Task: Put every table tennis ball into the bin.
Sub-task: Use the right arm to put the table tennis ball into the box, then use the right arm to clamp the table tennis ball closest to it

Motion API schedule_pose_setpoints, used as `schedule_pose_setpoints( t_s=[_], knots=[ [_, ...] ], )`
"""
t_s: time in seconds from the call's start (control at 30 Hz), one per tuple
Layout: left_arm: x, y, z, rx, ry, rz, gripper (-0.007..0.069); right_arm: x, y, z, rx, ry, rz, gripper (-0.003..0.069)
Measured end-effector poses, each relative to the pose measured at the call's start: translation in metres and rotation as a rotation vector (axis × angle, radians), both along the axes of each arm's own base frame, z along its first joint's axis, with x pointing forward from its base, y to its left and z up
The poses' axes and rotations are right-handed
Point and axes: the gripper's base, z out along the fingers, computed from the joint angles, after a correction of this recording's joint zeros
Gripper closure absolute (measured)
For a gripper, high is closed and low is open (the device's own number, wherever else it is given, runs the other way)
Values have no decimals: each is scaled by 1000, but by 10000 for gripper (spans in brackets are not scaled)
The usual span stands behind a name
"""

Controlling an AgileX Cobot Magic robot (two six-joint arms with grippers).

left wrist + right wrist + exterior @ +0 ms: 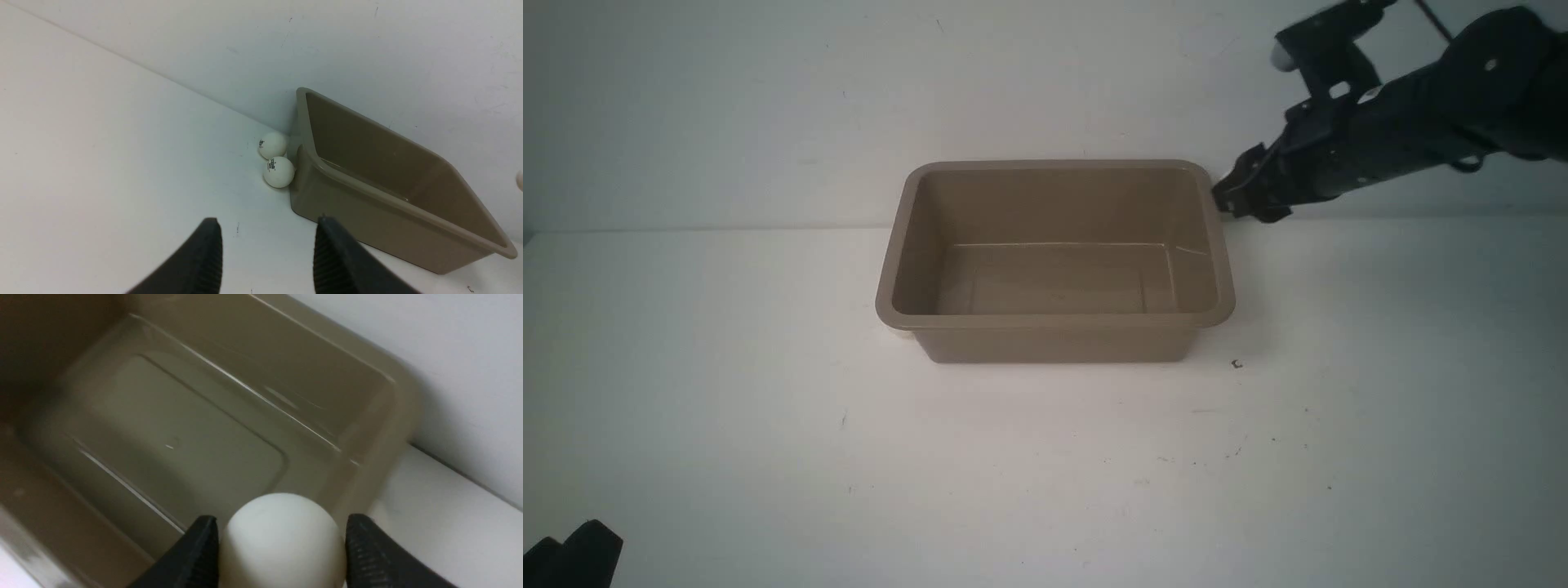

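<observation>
The taupe-brown bin (1054,320) stands near the back wall. Two white table tennis balls (273,145) (278,172) with dark logos lie touching each other on the table, against the bin's (367,192) short end by the wall. I cannot make them out in the front view. My left gripper (268,220) is open and empty, well short of those balls. My right gripper (282,517) is shut on a third ball (282,543), held over the bin's (367,416) inner corner. In the front view the right gripper (1227,192) is at the bin's far right corner.
The white wall (768,98) rises right behind the bin. A small dark speck (1236,363) lies on the white table (768,425) off the bin's front right corner. The left gripper (576,543) shows only at the bottom left corner.
</observation>
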Motion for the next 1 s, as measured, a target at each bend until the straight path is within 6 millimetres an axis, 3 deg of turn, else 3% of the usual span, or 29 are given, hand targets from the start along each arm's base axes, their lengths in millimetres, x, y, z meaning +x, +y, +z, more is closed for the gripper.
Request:
schedule_pose_setpoints(
  t_s=[0.17,0.3,0.43,0.67,0.87,0.9,1.0],
  knots=[
    [0,0,0,22,-1,-2,335,3,21,-17,47,-18,106,300],
    [0,0,0,37,-3,-4,335,8,24,-31,24,-31,151,300],
    [0,0,0,39,-3,-4,335,8,24,-33,4,-45,171,298],
    [0,0,0,39,-3,-4,335,16,18,-27,-36,-137,104,149],
    [0,0,0,40,-3,-4,335,20,-15,6,-67,-268,-7,146],
    [0,0,0,41,-3,-4,335,22,-35,15,-91,-299,-29,153],
    [0,0,0,44,-3,-4,335,23,-63,17,-136,-306,-11,163]
  ],
)
